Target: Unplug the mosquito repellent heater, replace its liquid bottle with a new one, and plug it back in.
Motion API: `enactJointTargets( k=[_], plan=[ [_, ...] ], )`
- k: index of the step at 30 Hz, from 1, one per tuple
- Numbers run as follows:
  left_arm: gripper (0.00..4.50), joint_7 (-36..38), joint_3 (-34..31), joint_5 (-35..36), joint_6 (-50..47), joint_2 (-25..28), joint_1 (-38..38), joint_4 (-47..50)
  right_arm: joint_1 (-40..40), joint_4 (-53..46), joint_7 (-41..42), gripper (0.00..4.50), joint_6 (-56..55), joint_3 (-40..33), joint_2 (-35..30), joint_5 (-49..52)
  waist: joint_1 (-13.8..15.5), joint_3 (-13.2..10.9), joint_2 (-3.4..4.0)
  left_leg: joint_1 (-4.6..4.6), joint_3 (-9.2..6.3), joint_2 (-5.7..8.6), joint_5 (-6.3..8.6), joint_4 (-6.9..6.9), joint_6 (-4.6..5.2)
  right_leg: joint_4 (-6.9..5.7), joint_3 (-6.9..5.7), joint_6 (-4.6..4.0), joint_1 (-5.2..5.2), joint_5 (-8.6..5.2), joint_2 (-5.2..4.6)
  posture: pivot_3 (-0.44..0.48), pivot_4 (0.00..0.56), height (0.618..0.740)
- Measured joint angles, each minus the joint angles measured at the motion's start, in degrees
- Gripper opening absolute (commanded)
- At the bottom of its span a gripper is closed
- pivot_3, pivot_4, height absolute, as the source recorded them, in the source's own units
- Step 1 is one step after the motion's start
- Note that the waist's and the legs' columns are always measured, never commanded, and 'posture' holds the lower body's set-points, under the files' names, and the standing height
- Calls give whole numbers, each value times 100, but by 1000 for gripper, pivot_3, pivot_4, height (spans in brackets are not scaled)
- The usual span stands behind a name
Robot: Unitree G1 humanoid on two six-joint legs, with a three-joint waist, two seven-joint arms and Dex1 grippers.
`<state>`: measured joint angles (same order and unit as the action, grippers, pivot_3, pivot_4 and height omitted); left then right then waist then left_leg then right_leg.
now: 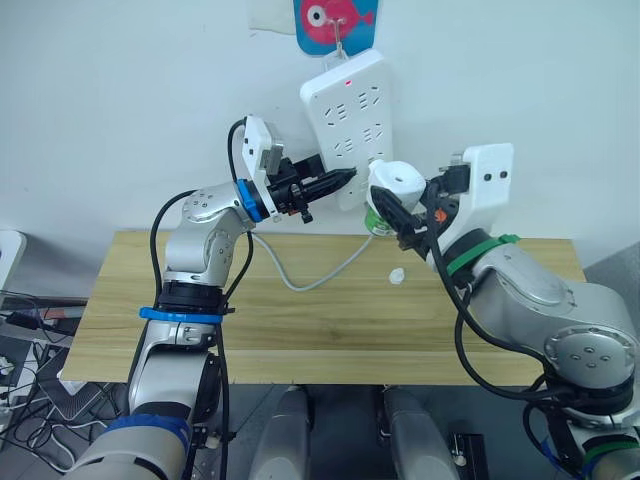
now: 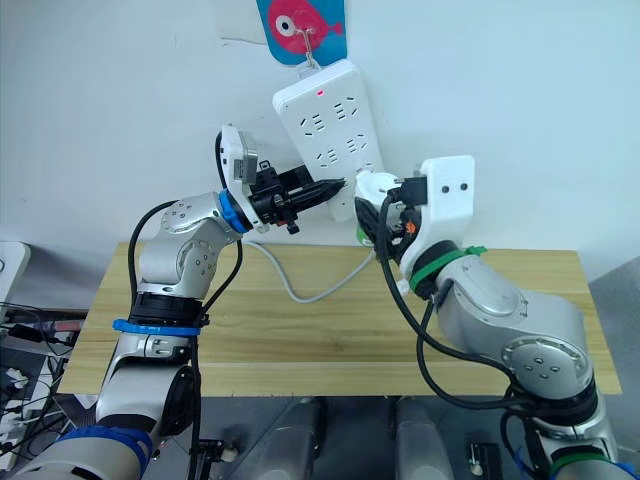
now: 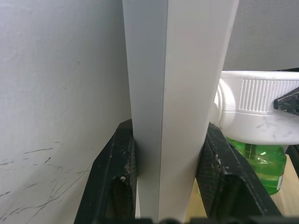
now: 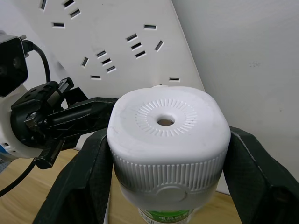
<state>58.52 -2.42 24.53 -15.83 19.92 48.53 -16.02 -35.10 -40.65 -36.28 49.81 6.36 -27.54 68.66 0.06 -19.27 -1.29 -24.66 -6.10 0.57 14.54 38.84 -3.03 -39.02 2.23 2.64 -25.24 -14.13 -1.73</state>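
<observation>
Heater [image 4: 167,135]: one, clamped in right end effector [image 4: 163,186]; power strip [image 1: 352,125]: one.

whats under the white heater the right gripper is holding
A green liquid bottle hangs under the mosquito repellent heater, its labelled neck just visible in the right wrist view. The right gripper clamps the heater's sides; the bottle's base is hidden.

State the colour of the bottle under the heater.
Clear green bottle, best in the left wrist view.
</observation>
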Motion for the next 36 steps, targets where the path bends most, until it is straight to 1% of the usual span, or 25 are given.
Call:
enactJointTargets(
  k=[8,12,16,23,29,36],
  plan=[
    [1296,-9,-29,-90,19,14,0,-18,-5,187,498,2901,190,-18,282,-609,-18,18,-5,1,1,-3,-1,0,3,-7,1,-2,-3,1,3,98,271,740],
    [1296,-20,-55,-110,6,24,-6,-21,-60,285,726,2901,305,-87,359,-743,-23,22,-5,3,2,-4,-3,0,7,-12,1,-5,-3,4,4,97,268,740],
    [1296,-31,-92,-121,1,28,-14,-36,-153,359,850,2901,449,-127,457,-873,-29,23,-5,6,1,-5,-7,0,10,-22,1,-10,-6,7,5,95,268,740],
    [1296,-42,-198,-196,-44,25,-26,-48,-172,429,1021,2901,520,-40,843,-1435,-50,23,-5,22,2,-5,-21,0,5,-59,6,-11,-8,7,10,100,266,740],
    [1296,-58,-254,-211,-131,-20,-33,-44,-185,493,1241,2901,523,61,1117,-2045,-55,24,-5,27,-1,-6,-31,0,-4,-66,5,-27,-8,17,27,100,266,740],
    [1296,-58,-299,-211,-165,-12,-52,-40,-185,551,1515,2901,535,7,1372,-2371,-56,30,-6,30,1,-9,-32,-1,-7,-67,7,-32,-8,20,35,105,259,740]
  ],
)
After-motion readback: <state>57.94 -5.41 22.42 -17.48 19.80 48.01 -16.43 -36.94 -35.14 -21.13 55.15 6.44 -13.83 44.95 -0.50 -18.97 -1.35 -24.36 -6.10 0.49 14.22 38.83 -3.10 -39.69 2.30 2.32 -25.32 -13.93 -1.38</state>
